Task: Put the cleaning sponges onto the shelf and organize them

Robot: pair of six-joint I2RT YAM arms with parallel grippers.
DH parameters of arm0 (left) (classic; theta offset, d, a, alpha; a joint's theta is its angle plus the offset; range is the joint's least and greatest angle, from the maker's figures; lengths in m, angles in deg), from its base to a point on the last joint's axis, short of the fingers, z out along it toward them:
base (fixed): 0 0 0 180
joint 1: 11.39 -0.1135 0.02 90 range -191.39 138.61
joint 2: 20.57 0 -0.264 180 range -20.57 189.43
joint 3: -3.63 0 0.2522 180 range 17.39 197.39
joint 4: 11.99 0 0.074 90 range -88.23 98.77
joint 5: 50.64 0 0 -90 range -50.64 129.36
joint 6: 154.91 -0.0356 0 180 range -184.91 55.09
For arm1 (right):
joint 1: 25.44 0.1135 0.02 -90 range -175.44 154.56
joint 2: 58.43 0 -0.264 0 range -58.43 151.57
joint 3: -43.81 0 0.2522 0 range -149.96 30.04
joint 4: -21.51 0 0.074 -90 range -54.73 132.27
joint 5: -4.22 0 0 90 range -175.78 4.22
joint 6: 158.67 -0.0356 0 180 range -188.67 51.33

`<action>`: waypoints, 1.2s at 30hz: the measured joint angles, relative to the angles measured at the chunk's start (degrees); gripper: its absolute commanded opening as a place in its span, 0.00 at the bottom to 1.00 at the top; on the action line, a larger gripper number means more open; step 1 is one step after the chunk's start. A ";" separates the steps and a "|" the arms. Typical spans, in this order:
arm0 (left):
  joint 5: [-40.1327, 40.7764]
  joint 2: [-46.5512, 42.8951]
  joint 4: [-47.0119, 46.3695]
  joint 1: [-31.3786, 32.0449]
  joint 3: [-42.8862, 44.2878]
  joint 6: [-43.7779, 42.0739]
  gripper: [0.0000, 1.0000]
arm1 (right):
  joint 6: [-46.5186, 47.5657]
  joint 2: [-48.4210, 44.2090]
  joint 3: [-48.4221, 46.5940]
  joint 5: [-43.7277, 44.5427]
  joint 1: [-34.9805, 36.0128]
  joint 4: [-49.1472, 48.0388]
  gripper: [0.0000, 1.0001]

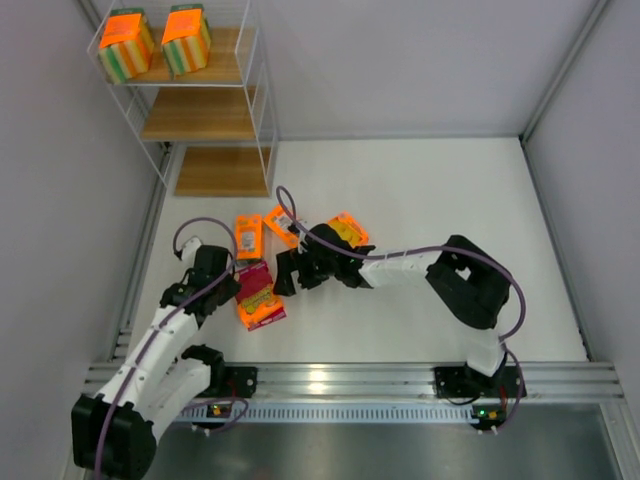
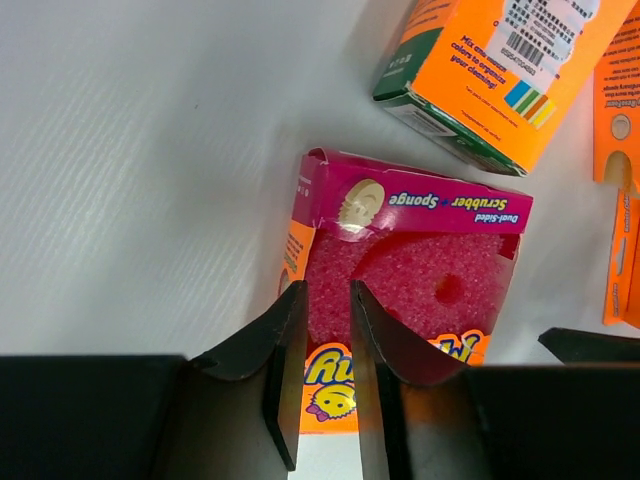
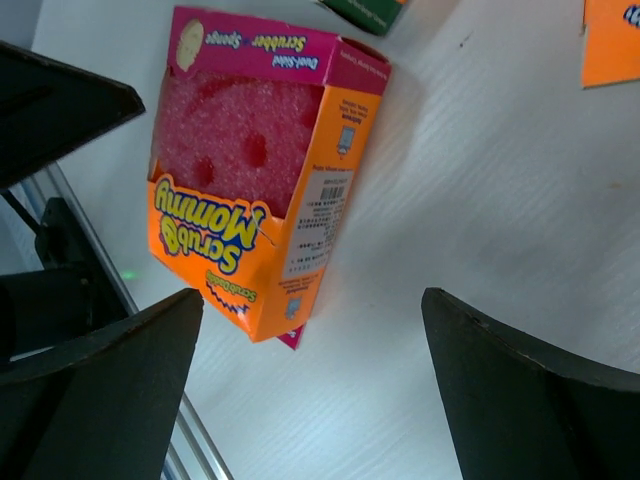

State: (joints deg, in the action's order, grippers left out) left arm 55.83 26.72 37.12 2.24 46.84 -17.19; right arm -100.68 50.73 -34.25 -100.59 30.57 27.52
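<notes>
From above, the white wire shelf (image 1: 255, 110) holds two striped packs (image 1: 126, 44) on its top wooden board. Flat orange packs (image 1: 248, 236) lie scattered on the white table (image 1: 450, 190), and both arms crowd a pink sponge pack (image 1: 258, 295). The left wrist view shows the left gripper (image 2: 327, 288) narrowly parted and empty over that pack's porous pink face, with a glossy orange box (image 2: 500, 70) beyond. The right wrist view shows the right gripper (image 3: 312, 300) spread wide, and the pack's barcoded orange side.
</notes>
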 measured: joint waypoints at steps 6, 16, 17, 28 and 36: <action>-1.51 1.01 -1.92 0.04 -1.20 -0.33 0.32 | -1.70 1.27 -4.28 1.40 0.00 0.13 0.88; -0.33 0.50 -2.71 0.04 -3.45 1.73 0.33 | -2.49 2.08 -5.86 2.34 -0.04 0.70 0.88; -0.31 -0.07 -2.73 0.02 -3.74 1.92 0.33 | -2.45 2.08 -5.86 2.43 -0.04 0.72 0.88; 1.29 -5.44 -2.69 0.04 -5.73 3.39 0.24 | -2.10 2.08 -5.88 2.71 -0.04 1.40 0.88; 0.92 -6.49 -1.90 0.02 -5.73 5.14 0.25 | -2.05 2.08 -5.88 2.75 -0.04 2.19 0.91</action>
State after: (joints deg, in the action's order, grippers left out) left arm 56.75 20.23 35.22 2.26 41.12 -12.05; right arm -102.73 52.81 -40.13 -97.83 30.53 29.71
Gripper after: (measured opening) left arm 0.253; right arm 0.904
